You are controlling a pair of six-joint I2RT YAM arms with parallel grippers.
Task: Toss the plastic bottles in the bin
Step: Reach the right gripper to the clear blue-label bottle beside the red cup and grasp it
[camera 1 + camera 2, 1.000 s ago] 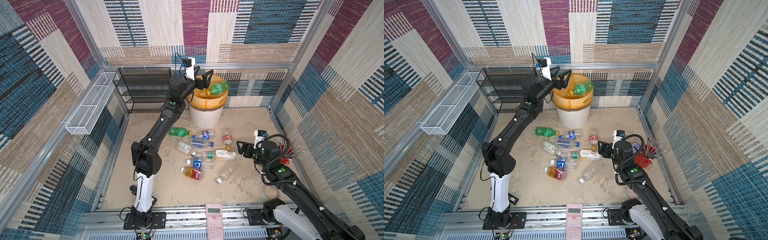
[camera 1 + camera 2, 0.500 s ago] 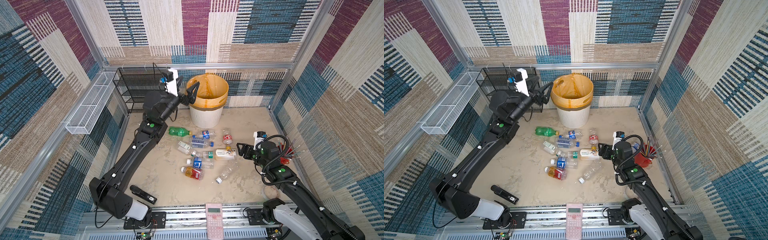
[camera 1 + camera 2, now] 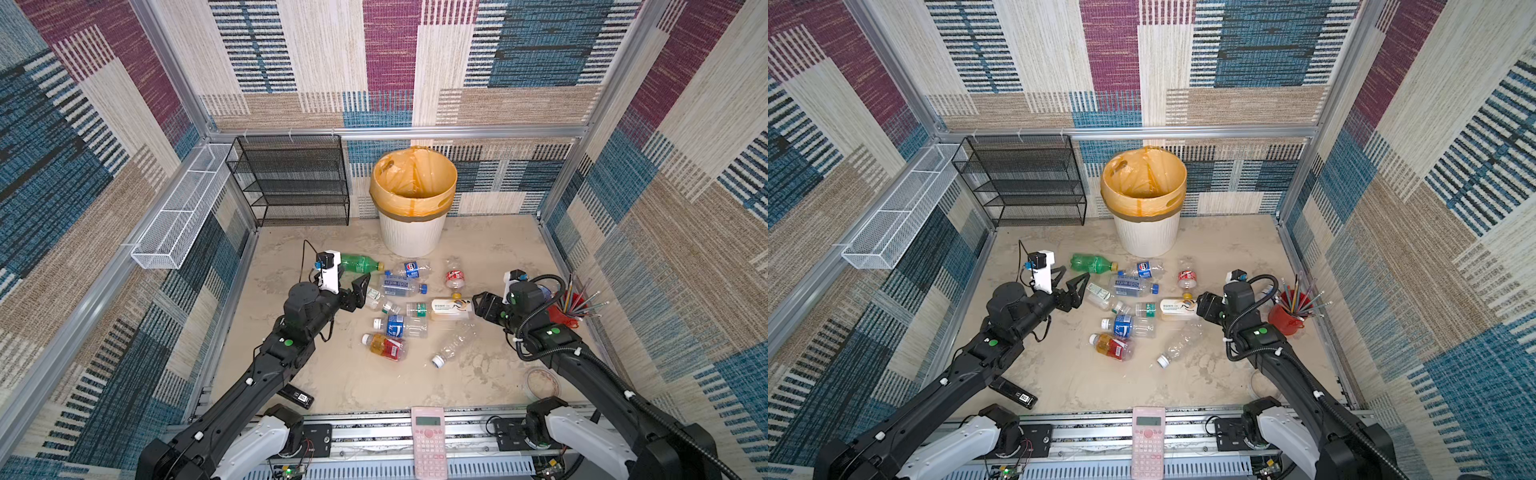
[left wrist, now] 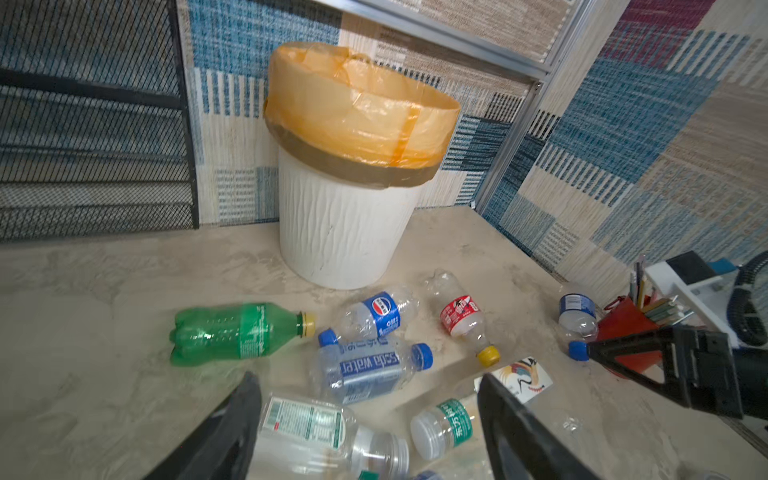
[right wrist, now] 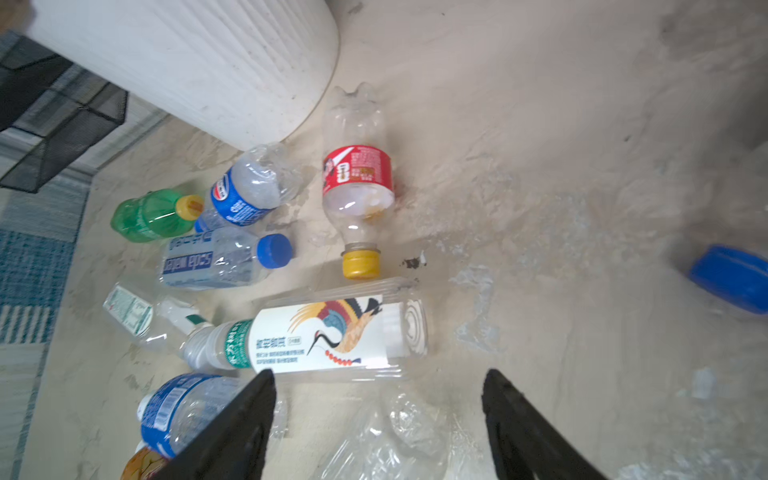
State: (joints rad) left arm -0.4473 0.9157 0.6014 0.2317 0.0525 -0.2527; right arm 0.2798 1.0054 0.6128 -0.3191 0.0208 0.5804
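Several plastic bottles lie on the floor in front of the bin (image 3: 412, 237), which is white with an orange liner. Among them are a green one (image 3: 360, 263), a soda-water one (image 4: 370, 368) and a cream crane-labelled one (image 5: 332, 332). My left gripper (image 3: 1073, 280) is open and empty, low at the pile's left edge. A clear bottle with a white-green label (image 4: 307, 428) lies between its fingers in the left wrist view. My right gripper (image 3: 478, 302) is open and empty beside the crane bottle's base. A crushed clear bottle (image 5: 386, 436) lies between its fingers in the right wrist view.
A black mesh rack (image 3: 291, 183) stands at the back left, and a white wire basket (image 3: 178, 216) hangs on the left wall. A red cup of pencils (image 3: 569, 309) sits behind my right wrist. A tape roll (image 3: 540, 382), a pink calculator (image 3: 428, 440) and a black stick-like device (image 3: 297, 399) lie near the front rail.
My left arm has swung down from over the bin to the floor beside the bottles, its jaws a little narrower. The green bottle seen above the bin no longer shows. My right arm has hardly moved.
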